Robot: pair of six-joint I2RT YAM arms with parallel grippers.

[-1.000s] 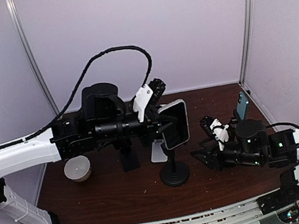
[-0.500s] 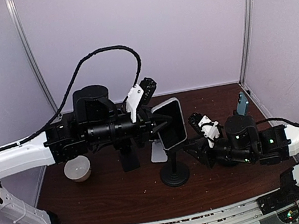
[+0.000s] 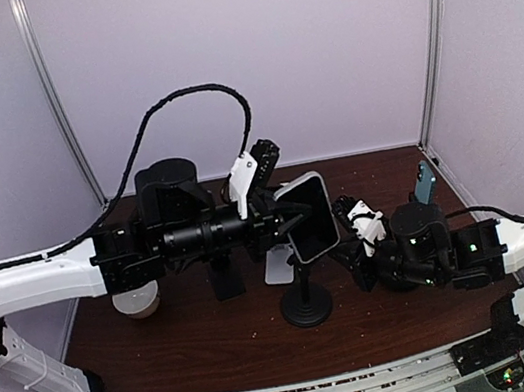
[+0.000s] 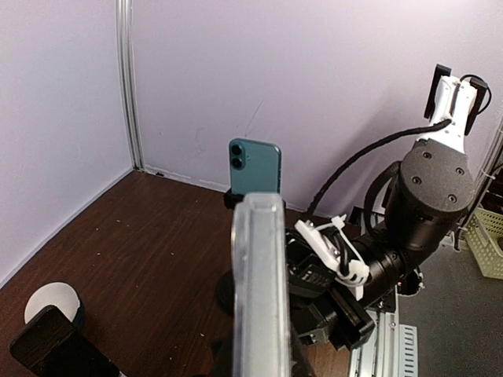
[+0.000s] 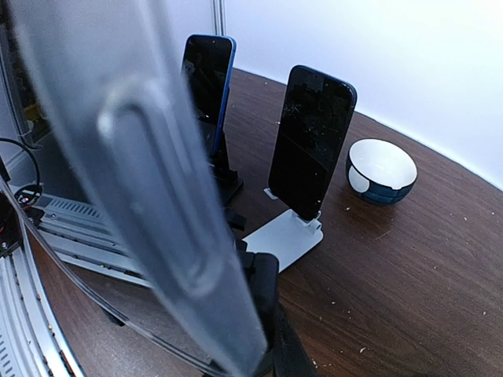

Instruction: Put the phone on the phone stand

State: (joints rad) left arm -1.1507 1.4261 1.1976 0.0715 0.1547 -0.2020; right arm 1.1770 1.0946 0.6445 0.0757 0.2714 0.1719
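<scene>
The phone (image 3: 308,216), in a clear case with its dark screen upright, hangs in the air above the black phone stand (image 3: 307,305) with its round base. My left gripper (image 3: 289,218) is shut on the phone's left edge. My right gripper (image 3: 346,233) is shut on its lower right edge. In the left wrist view the phone (image 4: 259,283) stands edge-on and hides my fingers; the stand's base (image 4: 225,292) shows behind it. The right wrist view is filled by the blurred case edge (image 5: 157,188), with one black finger (image 5: 267,290) against it.
A white stand (image 3: 277,266) holds a black phone (image 5: 310,153), and a black stand (image 3: 226,281) holds a blue phone (image 5: 208,78). A teal phone (image 3: 425,185) stands at the back right. A small bowl (image 3: 136,301) sits at the left.
My right gripper has moved left to the phone and closed on its right edge. My left arm has shifted the phone slightly while keeping hold of it.
</scene>
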